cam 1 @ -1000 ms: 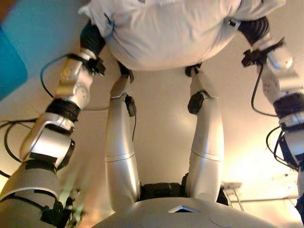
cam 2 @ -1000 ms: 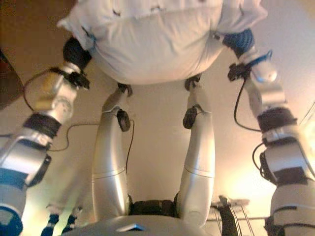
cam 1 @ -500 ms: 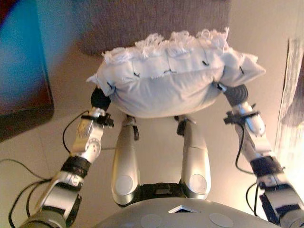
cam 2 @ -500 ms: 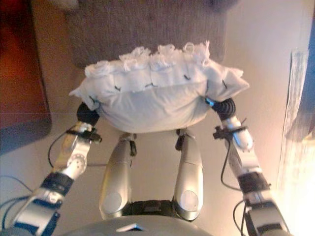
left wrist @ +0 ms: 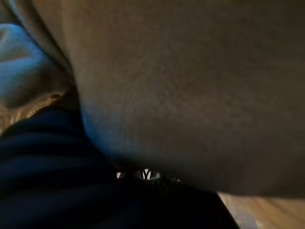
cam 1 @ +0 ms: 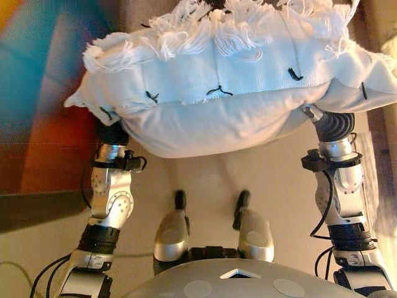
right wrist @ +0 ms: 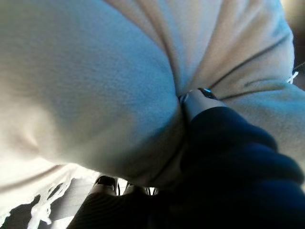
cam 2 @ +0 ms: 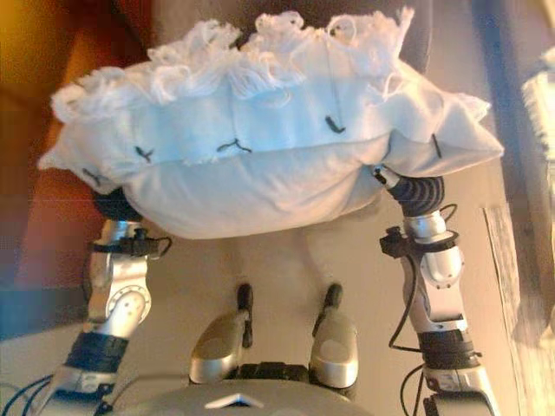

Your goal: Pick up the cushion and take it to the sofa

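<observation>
A white cushion [cam 1: 236, 93] with a fringed top edge is held up in front of me between both hands. My left hand [cam 1: 111, 133] is under its left end, and only the dark cover shows; in the left wrist view the cushion [left wrist: 190, 95] lies over the hand. My right hand [cam 1: 335, 127] is under its right end. In the right wrist view the thumb [right wrist: 198, 95] digs into the cushion [right wrist: 95, 86] and creases it. The grey sofa [cam 2: 421, 26] shows just beyond the cushion's far edge.
A dark red and brown piece of furniture [cam 1: 49, 143] stands at the left. A pale strip with a darker band [cam 2: 512, 191] runs along the right side. Beige floor [cam 1: 211, 174] lies below the cushion.
The whole view has shifted as I moved. The cushion is higher and closer to the camera, and it now covers most of the sofa front. Both hands still carry it.
</observation>
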